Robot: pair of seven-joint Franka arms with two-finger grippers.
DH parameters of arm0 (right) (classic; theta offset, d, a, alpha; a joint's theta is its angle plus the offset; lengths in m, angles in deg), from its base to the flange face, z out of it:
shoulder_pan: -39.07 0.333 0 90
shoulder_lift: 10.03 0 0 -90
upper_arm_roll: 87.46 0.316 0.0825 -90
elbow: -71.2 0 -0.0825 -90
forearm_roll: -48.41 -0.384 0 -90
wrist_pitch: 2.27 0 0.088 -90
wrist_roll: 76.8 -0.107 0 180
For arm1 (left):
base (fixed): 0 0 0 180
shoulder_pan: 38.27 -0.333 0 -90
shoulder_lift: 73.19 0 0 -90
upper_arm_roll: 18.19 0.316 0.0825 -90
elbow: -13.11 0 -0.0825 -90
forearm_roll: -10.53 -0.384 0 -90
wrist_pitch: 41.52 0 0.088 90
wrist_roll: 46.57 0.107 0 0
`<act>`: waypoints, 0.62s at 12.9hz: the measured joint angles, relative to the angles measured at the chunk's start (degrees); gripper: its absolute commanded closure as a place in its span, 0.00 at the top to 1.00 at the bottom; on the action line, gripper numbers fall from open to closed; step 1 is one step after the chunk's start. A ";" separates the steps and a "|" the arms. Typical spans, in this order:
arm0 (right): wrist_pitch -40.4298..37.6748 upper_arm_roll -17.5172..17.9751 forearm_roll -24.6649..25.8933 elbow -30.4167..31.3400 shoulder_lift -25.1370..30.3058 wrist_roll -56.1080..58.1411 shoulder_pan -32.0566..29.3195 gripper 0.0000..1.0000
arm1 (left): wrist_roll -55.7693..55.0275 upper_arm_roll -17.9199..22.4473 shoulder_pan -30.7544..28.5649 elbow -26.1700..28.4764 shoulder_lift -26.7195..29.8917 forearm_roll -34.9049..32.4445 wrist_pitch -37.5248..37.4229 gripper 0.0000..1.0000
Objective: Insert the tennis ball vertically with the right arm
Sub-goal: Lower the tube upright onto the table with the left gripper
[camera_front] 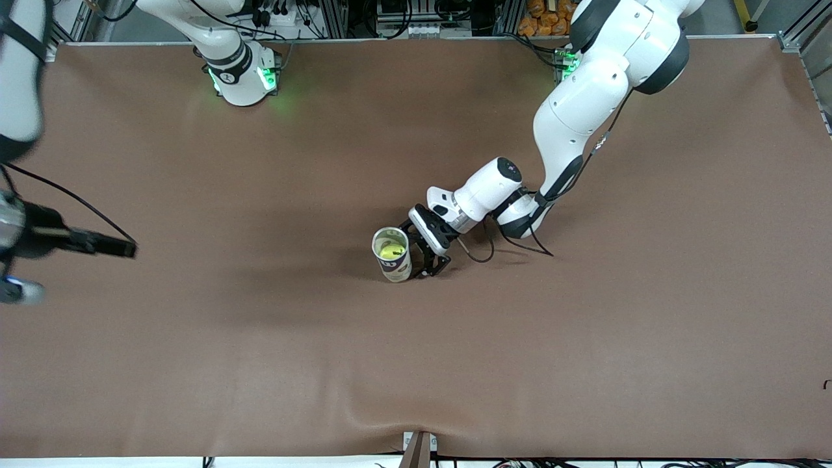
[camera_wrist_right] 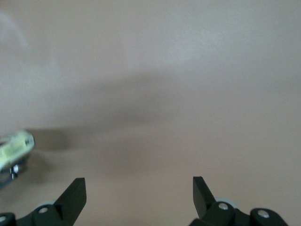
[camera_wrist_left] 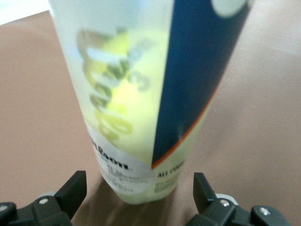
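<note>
A clear tennis-ball can [camera_front: 394, 263] with a blue and white label stands upright on the brown table [camera_front: 585, 338], about mid-table. The yellow tennis ball [camera_front: 392, 249] sits inside it and shows through the can wall [camera_wrist_left: 188, 70] in the left wrist view as a yellow ball [camera_wrist_left: 123, 94]. My left gripper [camera_front: 420, 249] is low beside the can, open, a finger [camera_wrist_left: 73, 190] on each side with a gap to the wall. My right gripper [camera_front: 127, 247] hangs open and empty [camera_wrist_right: 139, 188] over the right arm's end of the table, well away from the can [camera_wrist_right: 16, 143].
The left arm's black cable [camera_front: 480, 253] loops on the table beside its wrist. The two arm bases [camera_front: 242, 78] stand along the edge farthest from the front camera. A small bracket [camera_front: 419, 448] sits at the nearest edge.
</note>
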 measured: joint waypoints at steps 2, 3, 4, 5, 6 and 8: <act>-5.63 0.33 3.16 -0.65 4.58 2.51 -0.18 1.00 | -0.16 -0.51 -0.59 1.37 0.70 0.00 0.05 1.00; -7.22 0.68 3.92 -0.46 7.03 2.70 -0.06 1.00 | -0.39 -1.19 -1.45 2.59 1.63 0.00 0.07 1.00; -8.00 0.94 4.16 0.27 9.44 2.70 0.11 1.00 | -0.50 -1.77 -2.56 4.14 2.96 0.00 0.07 1.00; -8.38 1.07 4.47 2.18 12.11 2.70 0.17 1.00 | -0.55 -2.03 -3.70 5.84 4.49 0.00 0.07 1.00; -8.23 1.04 4.80 5.18 14.91 2.70 0.08 1.00 | -0.58 -2.08 -4.84 7.50 5.93 0.00 0.05 1.00; -6.94 0.81 5.59 12.16 20.15 2.71 -0.28 1.00 | -0.93 -2.13 -6.83 10.15 8.19 0.00 -0.15 1.00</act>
